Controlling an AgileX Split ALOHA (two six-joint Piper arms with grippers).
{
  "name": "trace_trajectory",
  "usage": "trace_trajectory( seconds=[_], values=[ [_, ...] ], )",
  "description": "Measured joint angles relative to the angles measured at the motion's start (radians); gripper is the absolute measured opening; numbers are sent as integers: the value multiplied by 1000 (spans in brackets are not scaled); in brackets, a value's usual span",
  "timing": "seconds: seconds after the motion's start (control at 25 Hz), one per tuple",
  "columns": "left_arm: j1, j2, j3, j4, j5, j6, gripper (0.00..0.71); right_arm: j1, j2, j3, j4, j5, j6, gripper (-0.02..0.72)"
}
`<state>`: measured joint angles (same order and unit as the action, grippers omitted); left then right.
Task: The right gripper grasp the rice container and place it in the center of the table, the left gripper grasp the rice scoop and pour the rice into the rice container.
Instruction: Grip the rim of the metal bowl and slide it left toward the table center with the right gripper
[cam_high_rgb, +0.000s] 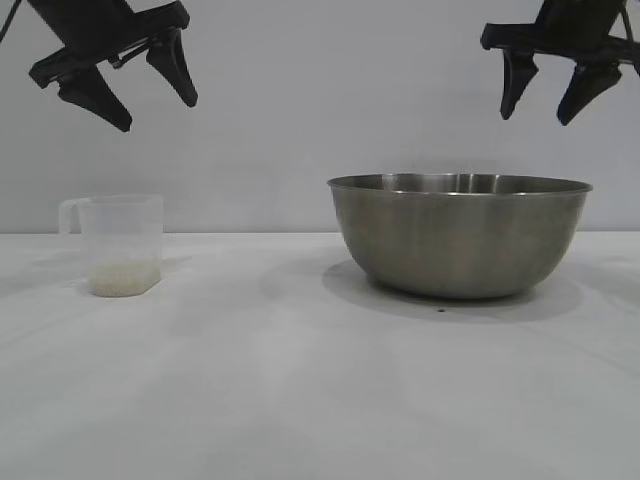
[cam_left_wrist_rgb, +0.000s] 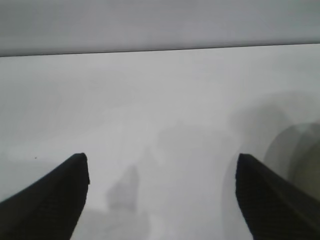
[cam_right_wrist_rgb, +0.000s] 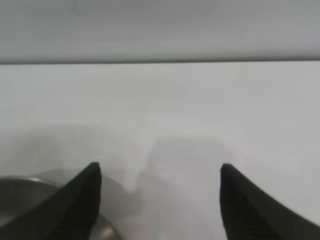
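Your rice container (cam_high_rgb: 460, 240), a brushed-steel bowl, sits right of center on the table (cam_high_rgb: 300, 400), rice scoop (cam_high_rgb: 120, 245) well left. Both grippers, left gripper (cam_high_rgb: 155, 105) and right gripper (cam_high_rgb: 540, 110), hang spread wide, holding nothing, lots of room between.

The exterior camera sits level and near the table (cam_high_rgb: 320, 400) surface, facing both arms; each wrist camera looks obliquely down between its own fingers toward the far edge, the right view sharing the rice container (cam_right_wrist_rgb: 20, 192).
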<state>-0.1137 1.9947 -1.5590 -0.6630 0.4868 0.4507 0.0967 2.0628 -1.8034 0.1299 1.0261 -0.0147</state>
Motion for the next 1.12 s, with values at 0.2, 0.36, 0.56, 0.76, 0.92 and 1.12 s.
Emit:
trace_trajectory(
  seconds=[0.2,0.36,0.56,0.76,0.92,1.12],
  values=[
    [0,0,0,0,2,3,531,0,0,0,-2,80,4,485],
    [0,0,0,0,2,3,531,1,14,0,25,114,4,485],
    [0,0,0,0,2,3,531,43,78,0,17,126,4,485],
    [0,0,0,0,4,3,531,59,137,-1,-12,129,30,485],
    [0,0,0,0,4,3,531,59,166,-1,-20,121,41,485],
    [0,0,0,0,4,5,531,59,175,-1,-20,110,41,356]
  ],
)
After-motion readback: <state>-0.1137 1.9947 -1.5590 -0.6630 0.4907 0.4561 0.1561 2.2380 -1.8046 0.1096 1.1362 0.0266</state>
